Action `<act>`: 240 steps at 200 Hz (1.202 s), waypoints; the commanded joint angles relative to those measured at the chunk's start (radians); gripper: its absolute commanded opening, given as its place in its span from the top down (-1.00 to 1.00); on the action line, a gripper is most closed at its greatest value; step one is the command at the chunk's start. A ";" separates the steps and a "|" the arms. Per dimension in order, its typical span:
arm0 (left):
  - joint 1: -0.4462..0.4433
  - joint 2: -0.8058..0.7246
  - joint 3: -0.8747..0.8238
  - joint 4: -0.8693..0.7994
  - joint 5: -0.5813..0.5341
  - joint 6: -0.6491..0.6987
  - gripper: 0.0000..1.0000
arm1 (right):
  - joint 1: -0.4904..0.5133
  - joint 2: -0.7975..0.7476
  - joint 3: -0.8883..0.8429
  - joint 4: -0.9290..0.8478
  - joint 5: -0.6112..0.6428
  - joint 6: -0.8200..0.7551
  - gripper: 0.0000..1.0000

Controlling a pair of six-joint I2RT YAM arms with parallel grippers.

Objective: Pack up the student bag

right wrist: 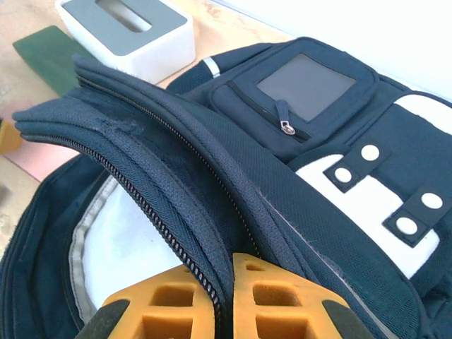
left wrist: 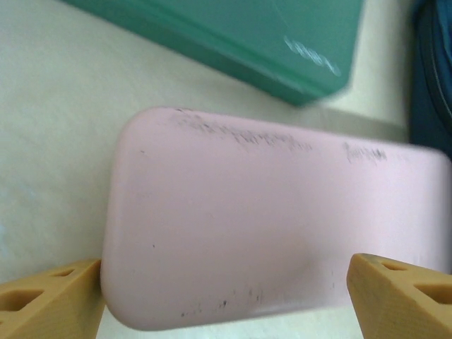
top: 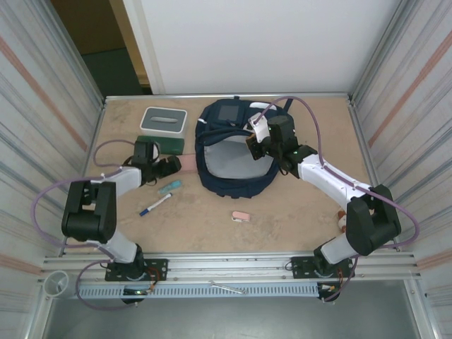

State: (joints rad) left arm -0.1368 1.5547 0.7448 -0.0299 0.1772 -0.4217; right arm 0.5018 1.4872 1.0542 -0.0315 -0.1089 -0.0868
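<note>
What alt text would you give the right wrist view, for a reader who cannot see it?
The right gripper pinches the raised zipper edge of the open navy student bag. Behind the bag lie a grey-and-white box and a flat green object.

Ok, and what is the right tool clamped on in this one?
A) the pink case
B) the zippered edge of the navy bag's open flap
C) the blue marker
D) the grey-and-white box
B: in the right wrist view the right tool has its fingers closed on the zippered flap edge of the student bag, holding it raised.
</note>
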 commanded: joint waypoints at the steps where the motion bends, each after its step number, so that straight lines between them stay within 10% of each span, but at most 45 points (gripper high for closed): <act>1: -0.063 -0.108 -0.005 -0.055 -0.030 0.073 -0.75 | -0.006 0.015 0.003 0.001 -0.021 0.038 1.00; 24: -0.107 -0.140 0.032 -0.138 -0.234 0.168 -0.79 | -0.006 0.017 0.003 0.001 -0.025 0.039 1.00; 123: -0.195 -0.024 0.293 -0.318 -0.473 0.593 -0.85 | -0.014 -0.014 0.001 -0.021 -0.019 0.035 1.00; 173: -0.147 -0.034 0.268 -0.356 -0.397 0.630 -0.84 | -0.017 -0.006 0.003 -0.022 -0.018 0.034 1.00; 240: -0.142 0.105 0.330 -0.373 -0.005 1.265 -0.85 | -0.018 -0.001 0.000 -0.019 -0.024 0.038 1.00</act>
State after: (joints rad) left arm -0.2787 1.5700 1.0069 -0.3481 -0.0078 0.5388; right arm 0.4892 1.4944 1.0542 -0.0467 -0.1097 -0.0856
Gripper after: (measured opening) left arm 0.922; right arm 0.077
